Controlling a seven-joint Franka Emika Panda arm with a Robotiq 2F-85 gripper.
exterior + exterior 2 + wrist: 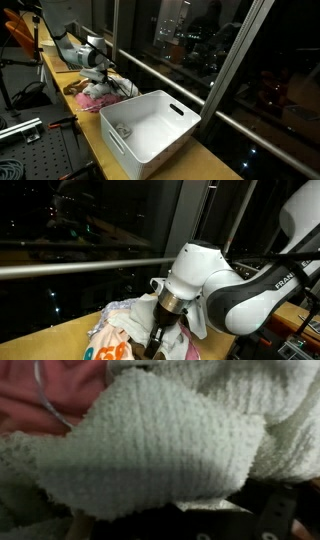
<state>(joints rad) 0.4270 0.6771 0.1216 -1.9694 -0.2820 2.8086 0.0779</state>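
A heap of clothes (97, 97) lies on the long wooden bench (88, 140), with white, pink and patterned pieces (112, 338) in it. My gripper (160, 340) points straight down into this heap, its fingertips sunk in the fabric; in an exterior view the gripper (100, 82) sits right on top of the heap. In the wrist view a white knitted cloth (150, 440) fills nearly the whole picture and hides the fingertips. Pink cloth (55, 388) shows at the upper left. Whether the fingers have pinched the knit cannot be made out.
A white plastic bin (150, 125) with handle slots stands on the bench close to the heap, and a small grey item (122, 129) lies inside it. A window with a metal rail (170, 82) runs along the bench's far side. A black perforated plate (30, 150) lies below.
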